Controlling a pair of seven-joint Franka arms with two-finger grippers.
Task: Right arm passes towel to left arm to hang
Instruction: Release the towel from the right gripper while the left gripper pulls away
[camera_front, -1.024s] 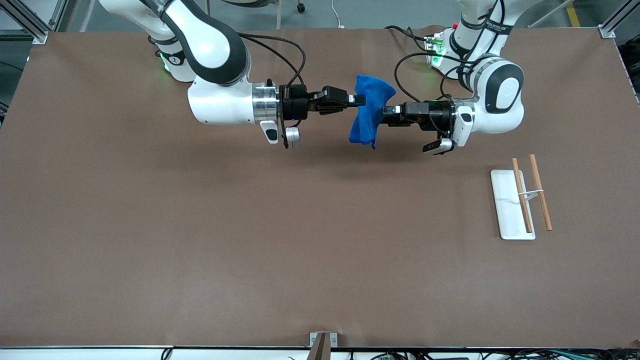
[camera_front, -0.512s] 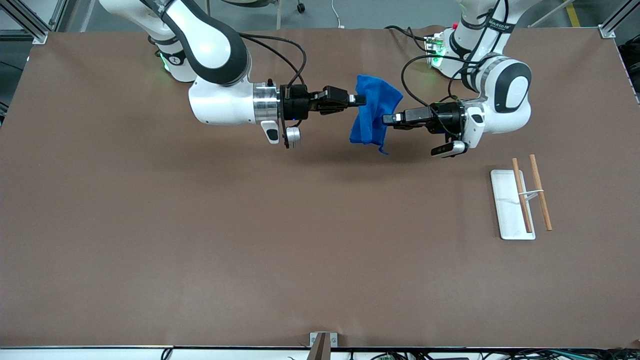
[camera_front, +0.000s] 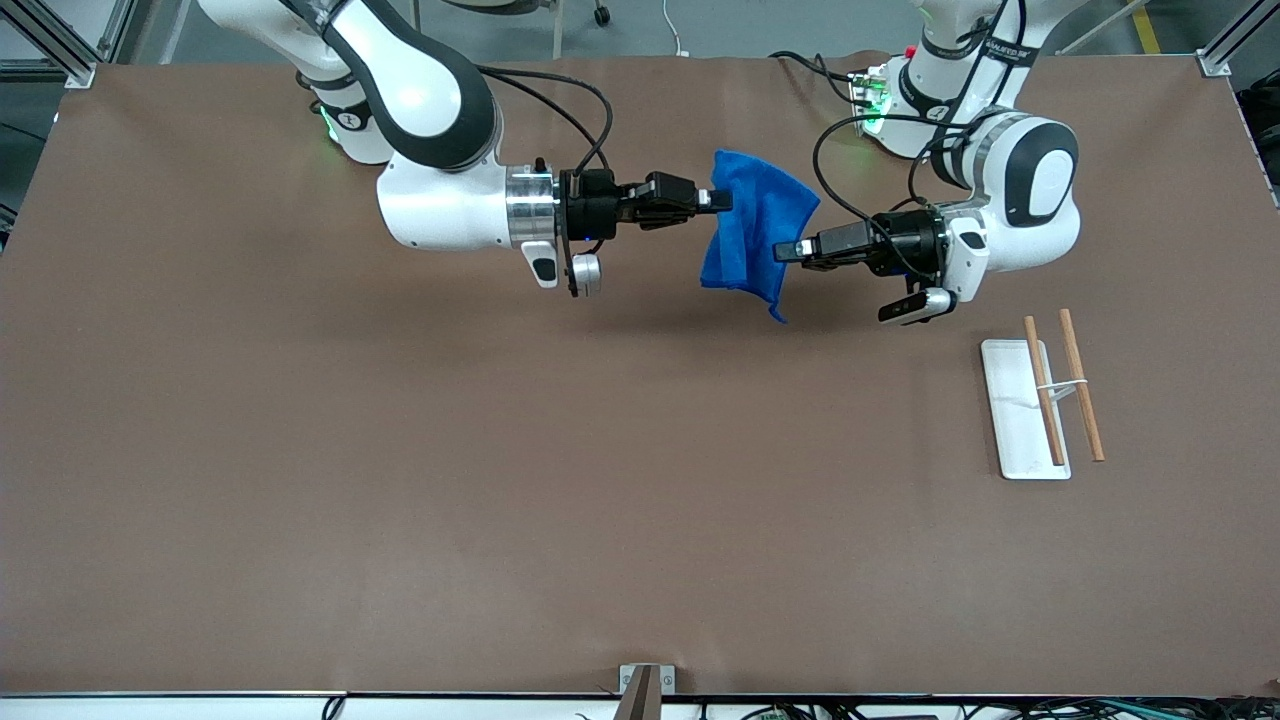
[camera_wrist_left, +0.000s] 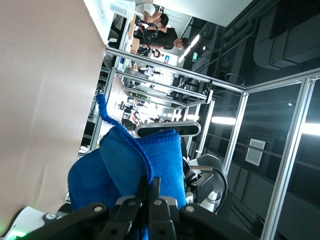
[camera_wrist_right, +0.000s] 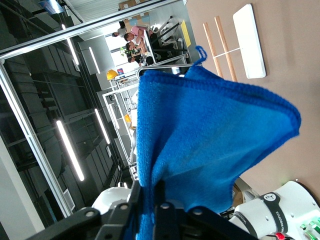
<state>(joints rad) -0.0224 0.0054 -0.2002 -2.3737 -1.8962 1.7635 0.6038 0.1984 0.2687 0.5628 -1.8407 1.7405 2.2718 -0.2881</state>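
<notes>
Front view: both grippers, right (camera_front: 716, 200) and left (camera_front: 787, 251), pinch the blue towel (camera_front: 752, 225) above the bench (camera_front: 400, 450), mid-handover; next, the right fingers should release.

Hardly any legible text or labels anywhere.

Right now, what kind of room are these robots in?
Probably a robot lab or workshop: two arms share a brown table, metal frame posts stand around it, and people work at benches under strip lights.
</notes>
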